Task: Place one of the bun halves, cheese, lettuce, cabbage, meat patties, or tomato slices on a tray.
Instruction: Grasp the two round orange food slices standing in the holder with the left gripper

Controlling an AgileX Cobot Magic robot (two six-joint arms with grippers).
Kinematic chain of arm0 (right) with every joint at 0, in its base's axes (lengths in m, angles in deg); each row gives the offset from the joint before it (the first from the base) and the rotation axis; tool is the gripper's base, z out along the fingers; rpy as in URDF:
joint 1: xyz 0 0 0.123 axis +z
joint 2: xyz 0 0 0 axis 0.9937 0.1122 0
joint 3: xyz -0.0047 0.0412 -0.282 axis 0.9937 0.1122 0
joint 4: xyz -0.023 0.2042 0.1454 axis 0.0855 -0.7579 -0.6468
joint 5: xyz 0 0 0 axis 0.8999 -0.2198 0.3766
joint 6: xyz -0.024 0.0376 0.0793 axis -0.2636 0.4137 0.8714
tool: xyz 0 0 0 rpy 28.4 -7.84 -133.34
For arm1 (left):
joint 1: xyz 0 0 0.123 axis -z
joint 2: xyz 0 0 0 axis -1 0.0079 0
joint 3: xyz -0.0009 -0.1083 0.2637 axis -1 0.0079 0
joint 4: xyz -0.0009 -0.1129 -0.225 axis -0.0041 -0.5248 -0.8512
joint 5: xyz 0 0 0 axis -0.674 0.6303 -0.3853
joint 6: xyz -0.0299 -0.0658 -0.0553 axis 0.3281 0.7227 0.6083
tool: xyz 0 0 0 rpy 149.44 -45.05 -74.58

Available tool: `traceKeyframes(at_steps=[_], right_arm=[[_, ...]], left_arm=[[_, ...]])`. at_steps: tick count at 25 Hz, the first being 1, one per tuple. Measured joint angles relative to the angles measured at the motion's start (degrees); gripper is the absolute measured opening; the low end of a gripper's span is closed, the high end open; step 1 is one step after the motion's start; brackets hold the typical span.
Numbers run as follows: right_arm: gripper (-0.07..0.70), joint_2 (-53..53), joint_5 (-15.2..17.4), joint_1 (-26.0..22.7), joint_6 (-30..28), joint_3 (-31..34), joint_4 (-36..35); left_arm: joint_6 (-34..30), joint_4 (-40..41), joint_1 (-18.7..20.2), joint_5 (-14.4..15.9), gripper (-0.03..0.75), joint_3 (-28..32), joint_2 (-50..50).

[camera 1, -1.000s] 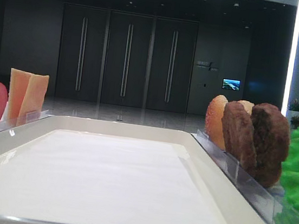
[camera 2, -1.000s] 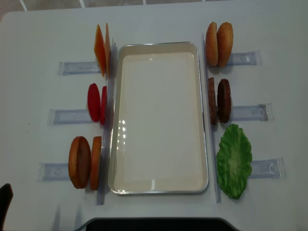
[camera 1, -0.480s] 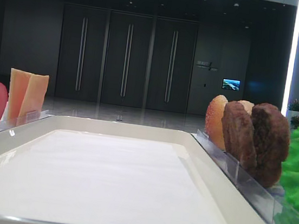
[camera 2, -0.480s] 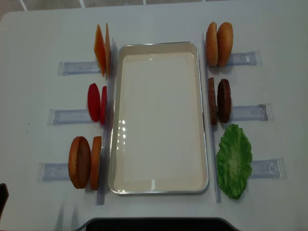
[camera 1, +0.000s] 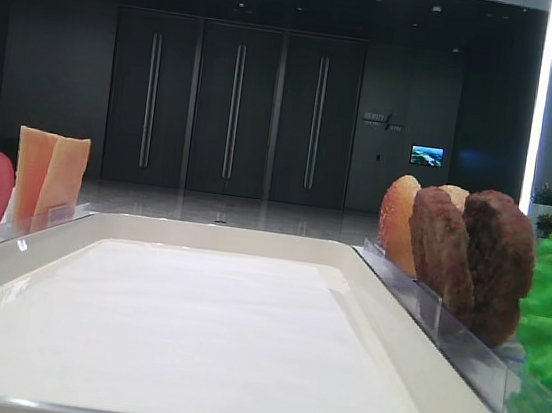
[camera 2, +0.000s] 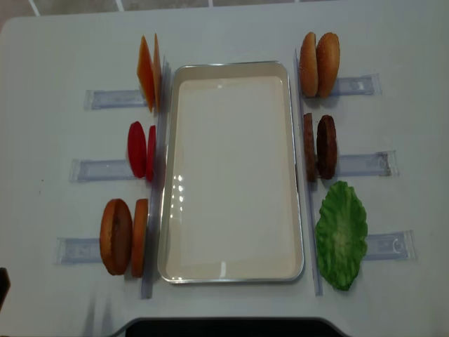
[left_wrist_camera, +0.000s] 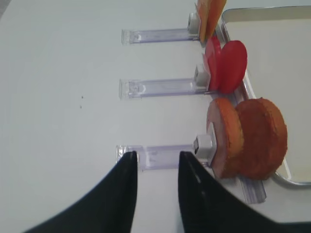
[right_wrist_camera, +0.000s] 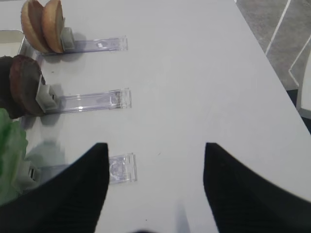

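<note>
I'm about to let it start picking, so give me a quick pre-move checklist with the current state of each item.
1. Tray has nothing on it: ok.
2. Bun halves upright in their holder: ok.
3. Meat patties standing beside the tray: ok.
4. Lettuce in place at the right: ok.
5. Right gripper open over bare table, holding nothing: ok.
6. Left gripper empty, jaws narrowly apart: ok; wide enough for a bun: cannot tell.
</note>
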Motion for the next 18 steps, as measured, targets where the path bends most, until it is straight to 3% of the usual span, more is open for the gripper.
traceKeyframes(at_steps=[4, 7, 10, 13, 18], right_arm=[[0.41, 0.0, 0.0, 0.0, 0.0, 0.0, 0.0], [0.41, 0.0, 0.0, 0.0, 0.0, 0.0, 0.0], [0.41, 0.0, 0.0, 0.0, 0.0, 0.0, 0.0], [0.41, 0.0, 0.0, 0.0, 0.0, 0.0, 0.0], [0.41, 0.0, 0.0, 0.0, 0.0, 0.0, 0.0]], left_arm=[[2.88, 0.66, 0.0, 0.43, 0.227, -1.45, 16.42], [4.08, -0.08, 0.0, -3.64, 0.257, -4.72, 32.43], [4.27, -1.23, 0.0, -6.51, 0.332, -10.34, 47.48], [4.27, -1.89, 0.0, -6.93, 0.414, -16.38, 59.72], [5.48, -5.79, 0.6, -7.7, 0.398, -19.76, 68.24]])
